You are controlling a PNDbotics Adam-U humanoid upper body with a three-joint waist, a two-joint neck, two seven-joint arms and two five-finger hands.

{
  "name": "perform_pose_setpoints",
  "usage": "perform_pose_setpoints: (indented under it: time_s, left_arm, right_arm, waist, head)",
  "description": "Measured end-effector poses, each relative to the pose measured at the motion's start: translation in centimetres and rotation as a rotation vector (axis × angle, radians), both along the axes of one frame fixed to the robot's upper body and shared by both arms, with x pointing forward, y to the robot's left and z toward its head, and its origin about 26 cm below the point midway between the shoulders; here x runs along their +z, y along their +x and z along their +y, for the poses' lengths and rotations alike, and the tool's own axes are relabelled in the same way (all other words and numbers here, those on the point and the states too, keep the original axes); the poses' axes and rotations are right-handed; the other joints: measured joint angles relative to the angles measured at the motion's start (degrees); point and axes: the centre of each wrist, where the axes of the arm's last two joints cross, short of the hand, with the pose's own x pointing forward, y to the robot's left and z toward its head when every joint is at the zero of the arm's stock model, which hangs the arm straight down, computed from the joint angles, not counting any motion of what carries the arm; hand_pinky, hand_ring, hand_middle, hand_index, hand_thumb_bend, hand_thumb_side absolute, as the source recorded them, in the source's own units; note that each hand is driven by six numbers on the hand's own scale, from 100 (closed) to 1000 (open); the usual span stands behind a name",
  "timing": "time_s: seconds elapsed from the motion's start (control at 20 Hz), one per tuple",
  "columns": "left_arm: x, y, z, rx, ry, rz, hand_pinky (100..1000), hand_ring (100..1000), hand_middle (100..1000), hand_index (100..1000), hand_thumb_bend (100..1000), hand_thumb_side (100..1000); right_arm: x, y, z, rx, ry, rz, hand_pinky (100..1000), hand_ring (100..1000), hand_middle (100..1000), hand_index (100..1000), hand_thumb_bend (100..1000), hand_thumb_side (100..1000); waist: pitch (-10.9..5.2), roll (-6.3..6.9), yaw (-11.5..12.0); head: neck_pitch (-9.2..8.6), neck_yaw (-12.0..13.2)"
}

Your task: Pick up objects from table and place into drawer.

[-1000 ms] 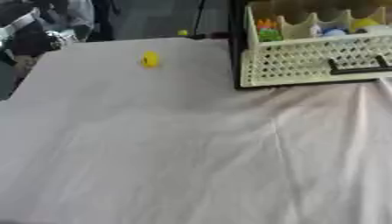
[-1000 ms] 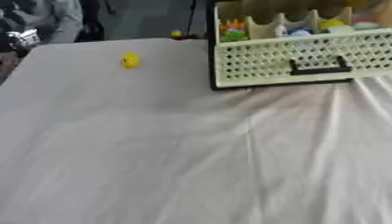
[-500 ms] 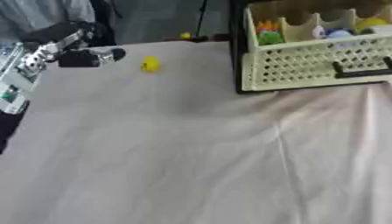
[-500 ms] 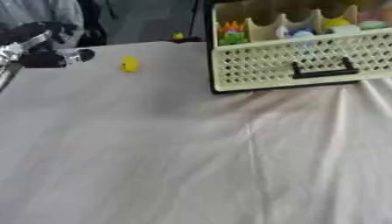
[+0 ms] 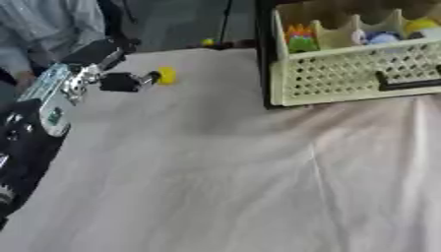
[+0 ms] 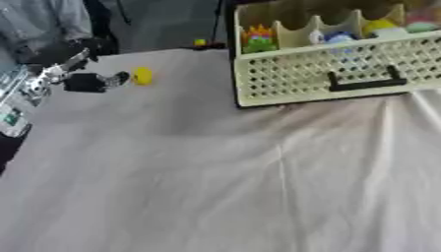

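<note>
A small yellow object [image 5: 166,75] lies on the white cloth near the table's far left. My left hand [image 5: 120,80] reaches in from the left low above the table. Its fingertips [image 5: 148,78] are still above and short of the yellow object, not touching it. The thumb stands apart from the fingers, with nothing held between them. The cream perforated drawer [image 6: 344,69] stands pulled out at the far right, its black handle [image 6: 366,83] facing me. Inside it are an orange-and-green toy [image 6: 258,39], a blue-and-white thing [image 6: 340,38] and a yellow thing [image 6: 383,25]. My right hand does not show.
The white cloth [image 5: 215,172] covers the table, with folds running down from the drawer. A dark frame [image 5: 263,49] borders the drawer's left side. A tiny yellow thing [image 5: 206,43] sits at the table's far edge.
My left arm has come in from the left and its hand has moved right, toward the yellow object. The object and the drawer have stayed put.
</note>
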Motion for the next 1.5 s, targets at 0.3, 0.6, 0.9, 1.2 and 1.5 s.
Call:
perform_pose_setpoints:
  time_s: [0.3,0.6,0.9,1.2,1.5]
  left_arm:
    - [-0.2,0.4,0.3,0.026,-0.068,-0.004,625,757,812,980,261,716]
    - [-0.5,0.7,0.8,0.069,-0.149,0.004,620,759,824,979,249,731]
    - [-0.6,0.7,1.5,0.119,-0.188,-0.002,624,767,834,976,242,740]
    - [-0.2,0.5,2.2,0.173,-0.207,-0.029,619,768,834,984,193,756]
    - [-0.1,0.4,2.6,0.226,-0.219,-0.059,623,775,839,984,215,778]
  right_arm:
    - [0.1,0.0,0.3,0.009,0.002,-0.002,559,538,600,653,100,745]
    - [0.3,0.0,0.5,0.018,0.005,-0.009,559,534,600,651,100,742]
    - [0.4,0.0,0.6,0.023,0.005,-0.015,559,529,601,647,100,741]
    - [0.3,0.0,0.7,0.025,0.004,-0.014,567,527,602,647,100,734]
    - [0.2,0.1,1.0,0.039,-0.018,-0.010,567,524,598,645,100,732]
  waist:
    - [1.34,0.53,-1.5]
    - [2.79,1.22,-3.2]
    - [3.75,1.81,-4.1]
    - [4.19,1.83,-4.3]
    - [4.98,2.25,-5.3]
  head:
    - [-1.09,0.9]
    - [-2.45,2.3]
    - [-3.53,3.2]
    - [-3.93,3.5]
    - [-4.98,4.4]
